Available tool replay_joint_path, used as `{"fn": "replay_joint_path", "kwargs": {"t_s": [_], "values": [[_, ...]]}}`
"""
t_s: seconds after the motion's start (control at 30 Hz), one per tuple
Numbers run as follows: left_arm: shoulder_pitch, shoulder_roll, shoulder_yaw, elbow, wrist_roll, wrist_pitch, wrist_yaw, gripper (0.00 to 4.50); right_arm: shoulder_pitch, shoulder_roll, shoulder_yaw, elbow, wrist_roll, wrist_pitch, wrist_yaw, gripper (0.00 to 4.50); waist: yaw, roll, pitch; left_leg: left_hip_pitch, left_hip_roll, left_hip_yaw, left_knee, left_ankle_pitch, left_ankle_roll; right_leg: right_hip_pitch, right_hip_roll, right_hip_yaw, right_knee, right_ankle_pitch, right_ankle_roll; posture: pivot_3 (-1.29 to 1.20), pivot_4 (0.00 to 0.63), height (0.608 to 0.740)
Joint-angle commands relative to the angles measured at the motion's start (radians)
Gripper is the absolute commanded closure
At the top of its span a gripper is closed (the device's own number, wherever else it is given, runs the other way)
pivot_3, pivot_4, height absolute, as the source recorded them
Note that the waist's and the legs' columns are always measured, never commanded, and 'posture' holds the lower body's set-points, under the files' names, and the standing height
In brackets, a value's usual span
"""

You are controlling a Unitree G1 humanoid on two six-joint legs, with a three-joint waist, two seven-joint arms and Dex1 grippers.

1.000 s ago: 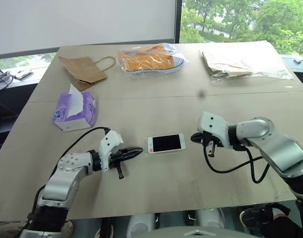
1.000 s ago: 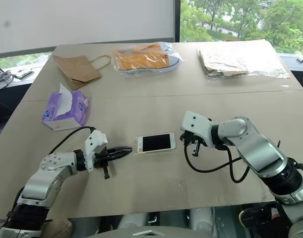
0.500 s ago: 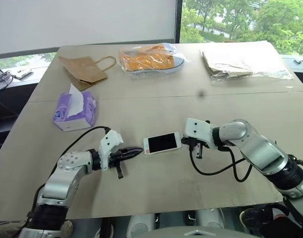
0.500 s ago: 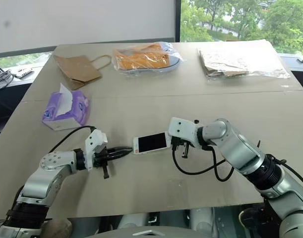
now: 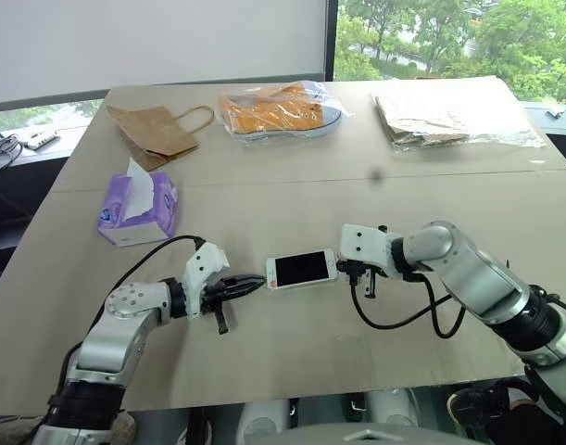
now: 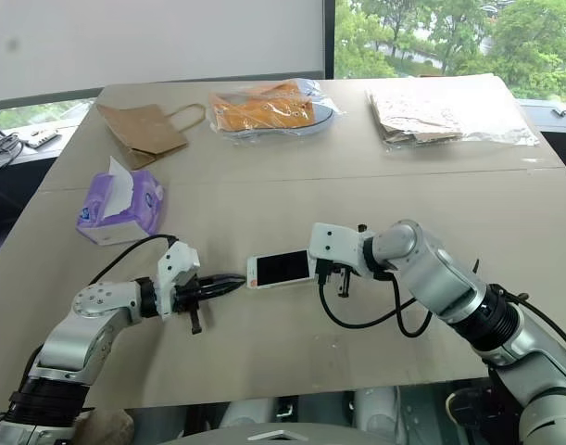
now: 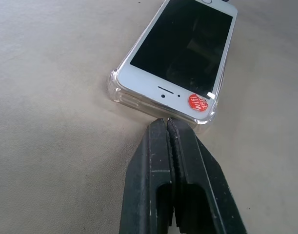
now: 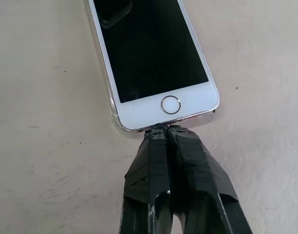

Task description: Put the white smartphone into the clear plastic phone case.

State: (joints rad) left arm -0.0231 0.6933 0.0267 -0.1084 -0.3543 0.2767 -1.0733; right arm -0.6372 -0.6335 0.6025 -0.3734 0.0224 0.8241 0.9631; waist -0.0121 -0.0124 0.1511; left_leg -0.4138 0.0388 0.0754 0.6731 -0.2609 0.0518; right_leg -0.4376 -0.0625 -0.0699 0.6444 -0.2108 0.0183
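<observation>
White smartphone [image 7: 180, 53] lying mid-desk [image 5: 292, 185], largely seated in the clear plastic phone case [image 7: 120, 95], with closed, empty left hand [image 7: 167, 127] and right hand [image 8: 163, 130] pressing opposite ends; final seating apparently remains.

I'm looking at a large beige tabletop [image 5: 292, 199] with a seam line running across its middle. Behind it there's a white roller blind [image 5: 153, 42] over the left window; the uncovered pane on the right shows green trees [image 5: 449, 37] in daylight. A dark window frame post [image 5: 331, 39] splits the two. A whitish sill ledge [image 5: 23, 139] sits at the far left, with small items on it that I can't identify. Light is even and natural.
</observation>
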Motion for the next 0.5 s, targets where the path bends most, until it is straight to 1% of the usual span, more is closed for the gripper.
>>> {"fn": "replay_joint_path", "kwargs": {"t_s": [0.03, 0.2, 0.33, 0.5], "values": [[-0.013, 0.002, -0.009, -0.012, 0.005, -0.012, 0.001, 4.43, -0.025, 0.021, 0.024, -0.033, 0.024, -0.053, 0.058, 4.50, 0.000, 0.000, 0.000, 0.000, 0.000, 0.000, 0.000, 0.000, 0.000, 0.000, 0.000, 0.000, 0.000, 0.000, 0.000, 0.00, 0.150, 0.740], [-0.009, 0.005, -0.007, -0.014, 0.009, -0.012, -0.001, 4.43, -0.028, 0.013, 0.001, -0.033, 0.024, -0.048, 0.082, 4.50, 0.000, 0.000, 0.000, 0.000, 0.000, 0.000, 0.000, 0.000, 0.000, 0.000, 0.000, 0.000, 0.000, 0.000, 0.000, 0.00, 0.150, 0.740], [-0.007, 0.003, -0.007, -0.017, 0.008, -0.010, 0.000, 4.43, -0.010, 0.030, -0.040, -0.042, 0.057, -0.043, 0.083, 4.50, 0.000, 0.000, 0.000, 0.000, 0.000, 0.000, 0.000, 0.000, 0.000, 0.000, 0.000, 0.000, 0.000, 0.000, 0.000, 0.00, 0.150, 0.740], [-0.011, -0.006, -0.019, -0.021, 0.010, -0.008, 0.001, 4.43, -0.014, 0.068, -0.018, -0.030, 0.059, -0.065, 0.092, 4.50, -0.001, 0.000, 0.000, 0.000, 0.000, 0.000, 0.000, 0.000, 0.000, 0.000, 0.000, 0.000, 0.001, 0.000, 0.000, 0.00, 0.150, 0.740]]}}
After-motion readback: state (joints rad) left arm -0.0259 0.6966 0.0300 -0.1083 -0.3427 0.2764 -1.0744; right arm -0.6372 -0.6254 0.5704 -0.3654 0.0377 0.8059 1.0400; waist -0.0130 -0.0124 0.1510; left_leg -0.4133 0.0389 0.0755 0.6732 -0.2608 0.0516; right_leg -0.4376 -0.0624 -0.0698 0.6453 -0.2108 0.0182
